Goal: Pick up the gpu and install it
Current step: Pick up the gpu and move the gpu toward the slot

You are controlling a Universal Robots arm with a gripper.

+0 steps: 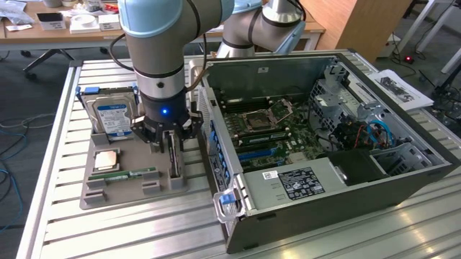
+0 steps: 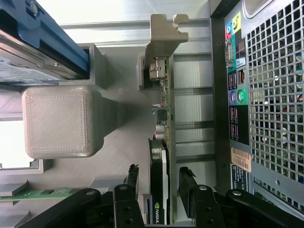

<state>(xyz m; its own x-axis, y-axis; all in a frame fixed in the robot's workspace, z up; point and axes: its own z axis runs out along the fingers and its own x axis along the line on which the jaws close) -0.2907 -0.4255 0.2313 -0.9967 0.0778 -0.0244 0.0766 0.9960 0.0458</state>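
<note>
1. The claw (image 1: 173,143) (image 2: 159,169) hangs over the grey plastic parts tray (image 1: 94,200) (image 2: 57,121). Its black fingers (image 2: 132,186) stand apart, one on each side of the card. A thin gap shows at each face, so nothing is clasped.
2. The gpu (image 1: 175,162) (image 2: 161,118), a thin black card with a pale metal end bracket, stands on edge in a slot. The slot runs along the tray's side nearest the computer.
3. The open black and silver tower computer case (image 1: 338,216) (image 2: 275,95) lies just beside that side of the tray. Its port panel and mesh wall run close alongside the card, and only a strip of slatted aluminium table (image 1: 108,237) (image 2: 190,76) lies between them.
4. A boxy silver hard drive with a blue label (image 1: 112,120) (image 2: 28,61) stands upright at the tray's end beyond the card's bracket.
5. A slim green memory stick (image 1: 133,174) (image 2: 33,194) lies flat in the tray's middle. A small copper-coloured square chip (image 1: 107,160) sits between it and the drive.
6. A raised grey block of the tray stands beside the card on the drive's side.
7. In the exterior view the arm's wrist covers the card's upper edge.
8. In the wrist view the card is seen edge-on, so its broad cooler face cannot be made out, and its end under the claw is cut off.
</note>
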